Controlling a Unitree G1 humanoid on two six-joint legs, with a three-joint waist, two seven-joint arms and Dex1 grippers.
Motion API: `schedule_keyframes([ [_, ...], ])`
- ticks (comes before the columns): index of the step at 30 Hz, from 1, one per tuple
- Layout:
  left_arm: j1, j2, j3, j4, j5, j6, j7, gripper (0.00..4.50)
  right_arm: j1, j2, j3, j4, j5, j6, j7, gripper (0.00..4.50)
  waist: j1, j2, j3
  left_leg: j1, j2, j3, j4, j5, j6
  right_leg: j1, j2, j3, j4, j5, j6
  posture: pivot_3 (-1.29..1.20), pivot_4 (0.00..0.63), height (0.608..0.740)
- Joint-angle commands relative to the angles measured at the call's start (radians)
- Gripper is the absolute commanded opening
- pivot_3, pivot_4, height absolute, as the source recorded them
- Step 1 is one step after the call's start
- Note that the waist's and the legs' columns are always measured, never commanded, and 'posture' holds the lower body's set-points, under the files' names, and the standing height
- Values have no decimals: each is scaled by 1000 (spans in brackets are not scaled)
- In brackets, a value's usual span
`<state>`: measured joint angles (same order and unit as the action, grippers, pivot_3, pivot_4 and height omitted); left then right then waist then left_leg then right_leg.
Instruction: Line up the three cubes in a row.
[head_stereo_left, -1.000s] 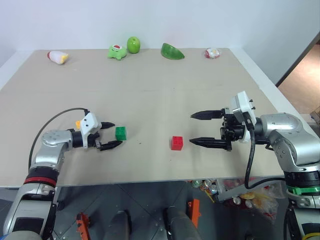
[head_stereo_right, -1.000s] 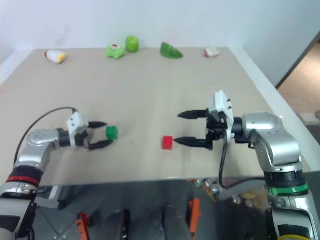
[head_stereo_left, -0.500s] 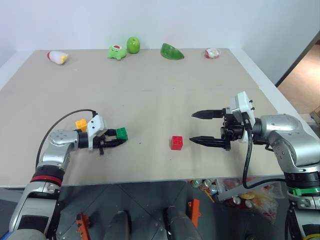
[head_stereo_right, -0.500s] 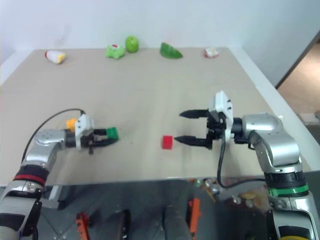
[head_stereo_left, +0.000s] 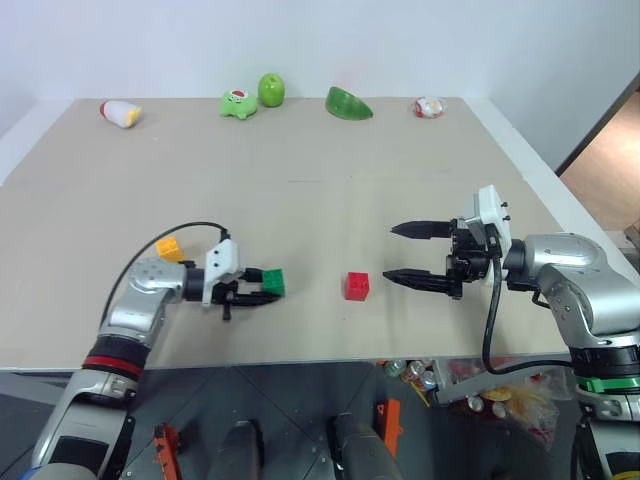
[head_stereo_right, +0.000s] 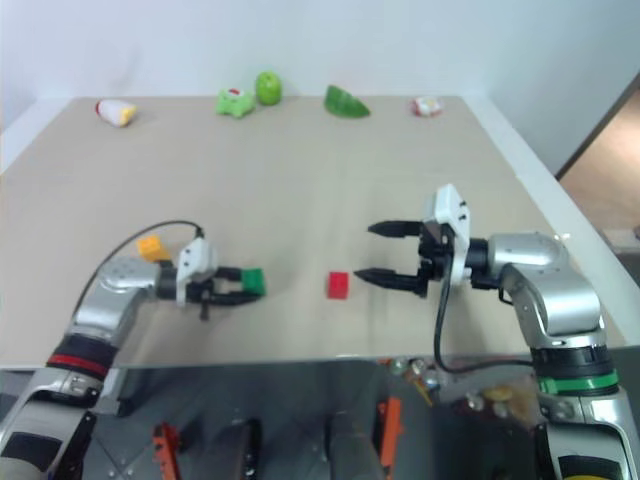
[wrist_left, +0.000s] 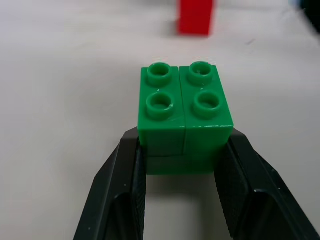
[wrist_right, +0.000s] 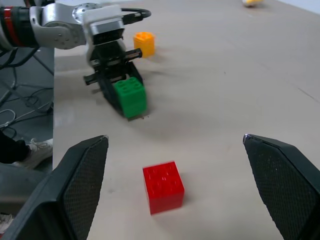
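Your left hand (head_stereo_left: 262, 294) is clamped on the small green studded plastic cube (wrist_left: 184, 117), gripping only its lower back part, low over the beige counter (head_stereo_left: 330, 160); your right hand (head_stereo_left: 405, 253) stands spread wide, holding nothing, just beside the small red studded plastic cube (head_stereo_left: 357, 286); the small yellow-orange studded plastic cube (head_stereo_left: 168, 248) sits behind your left arm, apart from the others. With so shallow a grip, the green cube could pivot or slip out if you swing quickly; it could also knock the red cube out of line if you set it down too close.
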<state>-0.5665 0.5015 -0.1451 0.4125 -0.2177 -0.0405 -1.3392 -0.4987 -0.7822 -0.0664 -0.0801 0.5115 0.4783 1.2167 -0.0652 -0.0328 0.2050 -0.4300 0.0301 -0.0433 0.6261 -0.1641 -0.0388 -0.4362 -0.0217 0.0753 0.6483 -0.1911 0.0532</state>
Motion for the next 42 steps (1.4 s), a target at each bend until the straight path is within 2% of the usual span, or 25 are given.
schedule_keyframes([
  [1, -41, -15, -16, 8, 3, -18, -19, 1318, 15, -23, -53, -5, 19, 1, -12, 4500, 1, 0, 0, 0, 0, 0, 0, 0, 0, 0, 0, 0, 0, 0, 0, 0, 150, 733],
  [10, -181, -87, -34, 257, 54, -114, -19, 1318, 109, -35, -115, -71, 56, 36, -59, 4500, 10, 0, 0, 0, 0, 0, 3, 1, 1, 0, 1, 1, 0, 1, 0, 0, 150, 733],
  [16, -229, -108, -35, 341, 66, -158, -43, 1318, 180, -41, -119, -96, 59, 40, -68, 4500, 13, 0, 0, -1, -1, 0, 4, 1, 1, 0, 1, 2, 0, 2, 1, 0, 150, 733],
  [35, -194, -105, -36, 321, 79, -167, -48, 1318, 113, -25, -59, -39, 43, 31, -57, 4500, 15, 0, 0, -1, -1, 0, 6, 1, 1, 1, 1, 2, 0, 2, 1, 0, 150, 733],
  [42, -97, -56, -9, 186, 48, -125, -15, 1318, 72, -2, -31, -10, 34, 18, -52, 4500, 9, 0, 0, -1, 0, 0, 6, 1, 1, 1, 2, 3, 0, 3, 1, 0, 150, 733],
])
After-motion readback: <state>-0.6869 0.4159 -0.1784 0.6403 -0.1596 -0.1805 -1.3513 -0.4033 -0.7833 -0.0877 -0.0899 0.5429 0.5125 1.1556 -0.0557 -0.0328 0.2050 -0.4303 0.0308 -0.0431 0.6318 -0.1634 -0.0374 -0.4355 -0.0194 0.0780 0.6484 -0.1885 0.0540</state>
